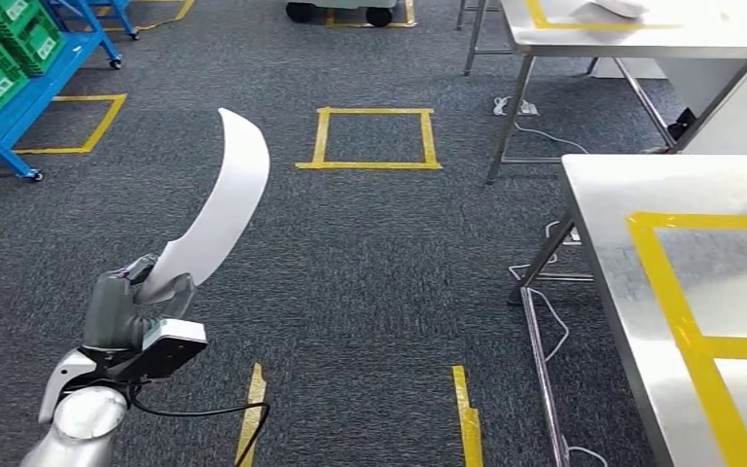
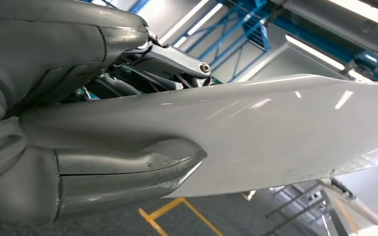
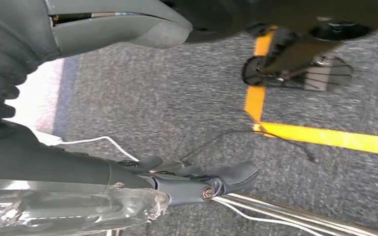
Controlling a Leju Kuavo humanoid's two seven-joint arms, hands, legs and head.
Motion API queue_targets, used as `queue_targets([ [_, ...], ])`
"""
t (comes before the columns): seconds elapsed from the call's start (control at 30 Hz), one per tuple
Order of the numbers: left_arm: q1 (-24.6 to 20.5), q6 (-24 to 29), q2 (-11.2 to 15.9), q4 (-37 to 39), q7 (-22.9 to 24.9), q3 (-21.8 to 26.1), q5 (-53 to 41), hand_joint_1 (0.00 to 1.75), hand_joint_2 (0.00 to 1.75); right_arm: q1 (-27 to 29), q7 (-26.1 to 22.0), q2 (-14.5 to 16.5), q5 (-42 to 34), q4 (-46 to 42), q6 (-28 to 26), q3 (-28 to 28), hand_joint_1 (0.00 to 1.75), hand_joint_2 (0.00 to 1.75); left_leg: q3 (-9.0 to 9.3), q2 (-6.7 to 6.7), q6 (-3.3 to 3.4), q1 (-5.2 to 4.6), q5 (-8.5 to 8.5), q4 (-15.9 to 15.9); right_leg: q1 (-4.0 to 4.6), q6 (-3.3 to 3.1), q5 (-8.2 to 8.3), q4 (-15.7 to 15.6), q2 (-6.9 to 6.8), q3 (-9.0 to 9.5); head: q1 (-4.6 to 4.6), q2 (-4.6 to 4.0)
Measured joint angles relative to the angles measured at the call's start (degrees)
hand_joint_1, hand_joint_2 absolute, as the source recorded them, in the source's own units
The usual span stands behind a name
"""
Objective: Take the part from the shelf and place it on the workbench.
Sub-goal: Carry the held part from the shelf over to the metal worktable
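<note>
Far off to the left of the holding hand stood the blue shelf [image 1: 19,92] with its green bins [image 1: 0,44], well apart from everything else — so the pick-up looked done. The left hand [image 1: 131,306] had its fingers wrapped around the narrow end of the white curved part [image 1: 229,199], thumb [image 2: 128,169] pressed along one face and darker fingers [image 2: 172,59] across the other; the blade rose up and away from the hand over the grey carpet [image 1: 370,282]. Well to the right of that hand lay the steel table [image 1: 613,243] with its yellow tape outline [image 1: 671,292], the part nowhere near it yet. The right hand [image 3: 192,182] hung over the floor, fingers apart and holding nothing. What was left, by my reckoning: carrying the part across and setting it down inside the tape.
</note>
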Motion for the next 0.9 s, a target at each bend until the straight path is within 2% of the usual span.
queue_targets([
  [0.07, -0.24, -0.15, 0.02, 0.01, 0.02, 0.01, 0.03, 1.75, 1.75, 0.05, 0.05, -0.01, 0.11, 0.00, -0.07, -0.03, 0.00, 1.75, 0.14, 0.84, -0.58, -0.04, -0.16, 0.05, 0.14, -0.94, 0.00, -0.02, 1.06, -0.08, -0.05, 0.00],
  [0.1, -0.39, -0.20, 0.04, 0.01, 0.04, 0.01, 0.04, 1.75, 1.75, 0.13, 0.08, -0.02, 0.17, 0.00, -0.12, -0.08, 0.00, 1.75, 0.14, 0.48, -0.91, 0.10, -0.57, 0.31, 0.10, -1.33, 0.10, -0.06, 1.64, -0.14, -0.08, 0.00],
  [0.13, -0.51, -0.24, 0.09, 0.01, 0.07, 0.02, 0.04, 1.75, 1.75, 0.16, 0.10, -0.03, 0.22, 0.00, -0.15, -0.14, 0.00, 1.75, -0.21, -0.49, -1.18, 0.25, -1.53, 1.36, 0.04, -1.70, 0.23, -0.13, 2.20, -0.17, -0.13, 0.00],
  [0.2, -0.59, -0.42, 0.25, 0.04, 0.16, 0.02, 0.03, 1.75, 1.75, 0.05, 0.10, -0.04, 0.29, 0.00, -0.16, -0.26, 0.00, 1.75, -2.55, -3.27, -1.45, 0.45, -5.08, 7.04, 0.01, -2.27, 0.42, -0.23, 3.41, -0.20, -0.30, 0.00],
  [0.27, -0.52, -0.64, 0.38, 0.21, 0.30, 0.02, 0.02, 1.75, 1.75, -0.04, 0.10, -0.04, 0.38, 0.00, -0.09, -0.33, 0.00, 1.75, -6.06, -4.53, -1.32, 0.44, -8.26, 14.65, 0.18, -2.52, 0.47, -0.22, 4.80, -0.25, -0.34, 0.00],
  [0.3, -0.51, -0.74, 0.41, 0.30, 0.41, 0.02, 0.00, 1.75, 1.75, -0.01, 0.11, -0.04, 0.43, 0.00, -0.05, -0.34, 0.00, 1.75, -7.16, -4.70, -1.18, 0.42, -8.55, 16.75, 0.29, -2.57, 0.49, -0.21, 5.52, -0.24, -0.33, 0.00],
  [0.33, -0.54, -0.85, 0.43, 0.37, 0.55, 0.02, -0.02, 1.75, 1.75, 0.04, 0.11, -0.04, 0.48, 0.00, -0.05, -0.36, 0.00, 1.75, -7.34, -4.79, -0.96, 0.40, -7.69, 16.81, 0.40, -2.59, 0.50, -0.20, 6.26, -0.21, -0.33, 0.00],
  [0.37, -0.59, -0.95, 0.44, 0.40, 0.72, 0.02, -0.06, 1.75, 1.75, 0.07, 0.12, -0.04, 0.55, 0.00, -0.04, -0.37, 0.00, 1.75, -6.49, -5.03, -0.64, 0.37, -5.78, 14.63, 0.53, -2.61, 0.52, -0.18, 7.06, -0.15, -0.33, 0.00],
  [0.4, -0.69, -1.02, 0.45, 0.40, 0.86, 0.02, -0.10, 1.75, 1.75, 0.09, 0.12, -0.04, 0.61, 0.00, -0.02, -0.38, 0.00, 1.75, -5.01, -5.62, -0.25, 0.33, -3.43, 11.14, 0.62, -2.61, 0.54, -0.17, 7.81, -0.08, -0.33, 0.00],
  [0.47, -0.98, -1.12, 0.54, 0.41, 1.14, 0.02, -0.28, 1.75, 1.75, 0.03, 0.10, 0.04, 0.83, 0.02, 0.06, -0.39, 0.00, 1.75, -2.11, -8.06, 0.59, 0.33, -0.27, 4.28, 0.73, -2.42, 0.65, -0.03, 9.17, -0.27, -0.22, 0.00],
  [0.53, -1.36, -1.19, 0.57, 0.44, 1.56, 0.01, -0.52, 1.75, 1.75, -0.04, 0.07, 0.10, 1.01, 0.04, 0.15, -0.40, 0.00, 1.75, -1.12, -9.34, 0.82, 0.25, -0.15, 1.53, 0.51, -1.88, 0.87, 0.08, 10.23, -0.94, -0.26, 0.00],
  [0.57, -1.54, -1.20, 0.55, 0.45, 1.78, 0.01, -0.61, 1.75, 1.75, -0.04, 0.07, 0.09, 1.08, 0.04, 0.18, -0.41, 0.00, 1.75, -0.99, -8.90, 0.77, 0.23, -0.24, 0.97, 0.38, -1.52, 0.97, 0.02, 10.80, -1.23, -0.38, 0.00],
  [0.6, -1.74, -1.22, 0.52, 0.46, 1.99, 0.03, -0.66, 1.75, 1.75, 0.07, 0.07, 0.05, 1.12, 0.04, 0.20, -0.42, 0.00, 1.75, -0.78, -8.28, 0.80, 0.30, -0.26, 0.59, 0.34, -1.19, 0.96, 0.06, 10.91, -1.51, -0.43, 0.00],
  [0.63, -1.87, -1.22, 0.49, 0.46, 2.12, 0.05, -0.72, 1.75, 1.75, 0.16, 0.08, 0.02, 1.16, 0.04, 0.22, -0.43, 0.00, 1.75, -0.52, -7.69, 0.95, 0.43, -0.20, 0.22, 0.42, -0.87, 0.63, 0.58, 10.13, -1.90, -0.30, 0.00],
  [0.67, -1.98, -1.21, 0.46, 0.47, 2.20, 0.07, -0.80, 1.75, 1.75, 0.17, 0.09, -0.01, 1.17, 0.04, 0.26, -0.44, 0.00, 1.75, -0.22, -6.99, 1.14, 0.57, -0.16, -0.13, 0.51, -0.56, -0.20, 2.21, 8.76, -2.82, -0.08, 0.00],
  [0.73, -2.00, -1.20, 0.45, 0.51, 2.32, 0.09, -1.01, 1.75, 1.75, 0.00, 0.09, -0.05, 1.19, 0.04, 0.38, -0.46, 0.00, 1.75, 0.21, -5.57, 1.44, 0.58, -0.37, -0.35, 0.49, -0.03, -3.04, 8.68, 5.45, -6.35, 0.35, 0.00],
  [0.77, -1.97, -1.19, 0.46, 0.56, 2.37, 0.09, -1.11, 1.75, 1.75, -0.09, 0.08, -0.06, 1.19, 0.04, 0.48, -0.47, 0.00, 1.75, 0.34, -4.80, 1.50, 0.52, -0.54, -0.33, 0.37, 0.21, -4.35, 12.44, 4.63, -8.46, 0.45, 0.00],
  [0.8, -1.92, -1.18, 0.48, 0.62, 2.42, 0.09, -1.19, 1.75, 1.75, -0.08, 0.08, -0.07, 1.19, 0.04, 0.54, -0.48, 0.00, 1.75, 0.52, -4.08, 1.49, 0.48, -0.74, -0.31, 0.25, 0.38, -4.88, 15.01, 4.23, -9.97, 0.45, 0.00],
  [0.83, -1.91, -1.17, 0.49, 0.67, 2.45, 0.09, -1.26, 1.75, 1.75, 0.00, 0.08, -0.07, 1.19, 0.04, 0.58, -0.49, 0.00, 1.75, 0.77, -3.40, 1.44, 0.46, -0.99, -0.29, 0.17, 0.47, -4.39, 15.65, 4.00, -10.47, 0.46, 0.00],
  [0.87, -1.91, -1.16, 0.49, 0.70, 2.48, 0.09, -1.33, 1.75, 1.75, 0.11, 0.08, -0.07, 1.19, 0.04, 0.61, -0.52, 0.00, 1.75, 1.13, -2.75, 1.34, 0.46, -1.29, -0.28, 0.12, 0.48, -2.89, 14.01, 3.77, -9.72, 0.48, 0.00],
  [0.9, -1.91, -1.14, 0.49, 0.72, 2.51, 0.10, -1.39, 1.75, 1.75, 0.18, 0.08, -0.08, 1.19, 0.04, 0.62, -0.56, 0.00, 1.75, 1.60, -2.14, 1.20, 0.46, -1.65, -0.28, 0.12, 0.38, -0.77, 10.49, 3.27, -7.91, 0.49, 0.00],
])
